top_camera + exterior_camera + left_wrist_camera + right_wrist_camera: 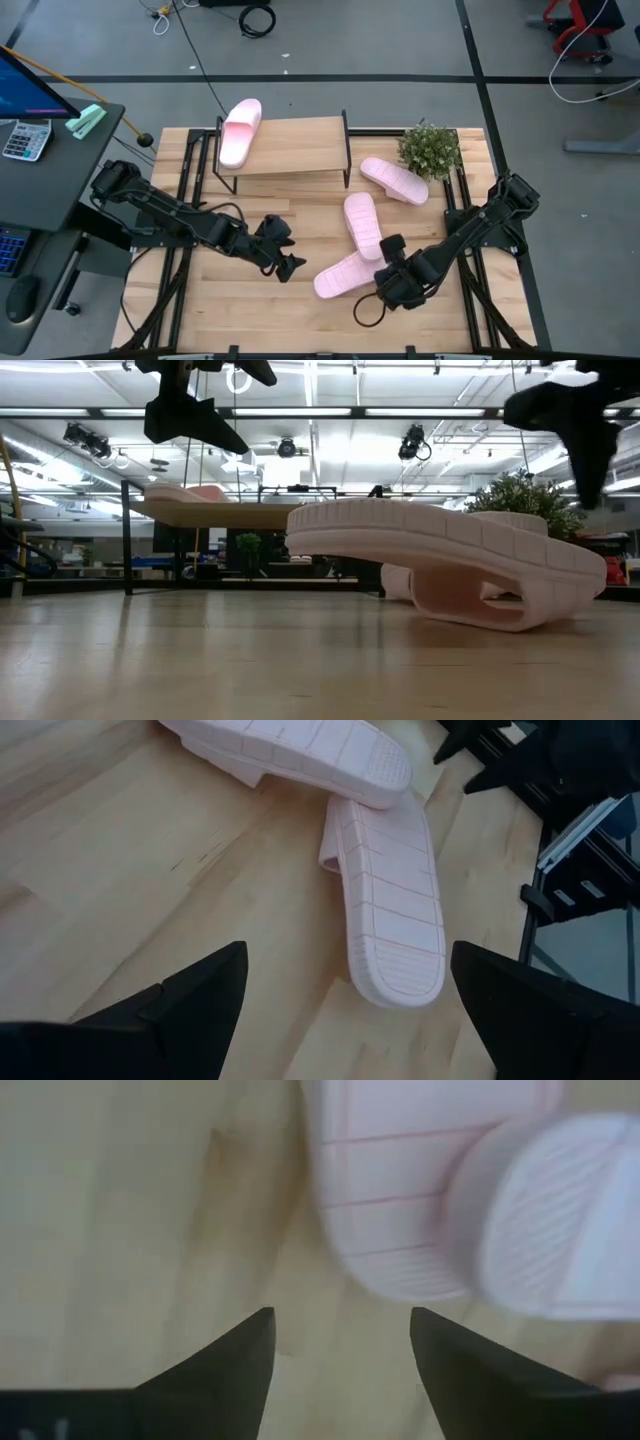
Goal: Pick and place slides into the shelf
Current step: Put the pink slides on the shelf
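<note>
Four pale pink slides show in the high view. One (240, 132) lies on the left end of the shelf (290, 148). Another (393, 180) rests on the table beside the plant. The last two (362, 222) (343, 275) lie sole up mid-table, their ends meeting. In the low view the nearer slide (450, 550) rests on its strap. My left gripper (288, 262) (345, 1000) hovers open, left of this pair. My right gripper (388, 250) (340, 1340) hovers open at the pair's right end, above a ribbed sole (400, 1200).
A potted plant (430, 150) stands at the table's far right, next to the shelf. A dark desk with a calculator (25, 140) sits off the table's left side. Bare tabletop (220, 300) lies near the front left. A black frame rail (480, 290) runs along the right edge.
</note>
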`<action>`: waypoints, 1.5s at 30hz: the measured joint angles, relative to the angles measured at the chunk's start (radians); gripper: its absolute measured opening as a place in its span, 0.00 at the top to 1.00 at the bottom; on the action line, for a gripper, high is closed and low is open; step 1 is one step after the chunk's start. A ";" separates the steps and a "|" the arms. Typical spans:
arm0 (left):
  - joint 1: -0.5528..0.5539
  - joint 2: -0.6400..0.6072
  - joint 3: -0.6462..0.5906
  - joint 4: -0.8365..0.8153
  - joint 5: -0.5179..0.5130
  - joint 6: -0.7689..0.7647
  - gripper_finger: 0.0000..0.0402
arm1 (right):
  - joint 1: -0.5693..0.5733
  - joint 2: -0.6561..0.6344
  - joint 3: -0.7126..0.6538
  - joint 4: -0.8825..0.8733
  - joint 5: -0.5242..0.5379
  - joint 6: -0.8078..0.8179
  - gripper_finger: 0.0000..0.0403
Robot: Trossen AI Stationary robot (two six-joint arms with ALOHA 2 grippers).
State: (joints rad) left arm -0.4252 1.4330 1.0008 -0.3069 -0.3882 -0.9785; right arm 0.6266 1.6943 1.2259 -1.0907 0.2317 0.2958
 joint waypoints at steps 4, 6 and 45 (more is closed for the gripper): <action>0.000 0.000 0.000 0.000 0.000 -0.006 0.12 | -0.002 0.000 0.000 0.005 0.134 -0.068 0.34; 0.000 0.000 0.000 -0.001 0.000 -0.011 0.12 | -0.003 0.000 0.000 0.021 0.186 -0.107 0.32; -0.005 0.000 0.000 -0.014 0.000 -0.050 0.12 | 0.017 -0.001 -0.275 0.329 0.481 -0.169 0.28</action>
State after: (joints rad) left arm -0.4305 1.4330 1.0008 -0.3214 -0.3882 -1.0283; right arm 0.6433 1.6932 0.9510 -0.7615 0.7123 0.1264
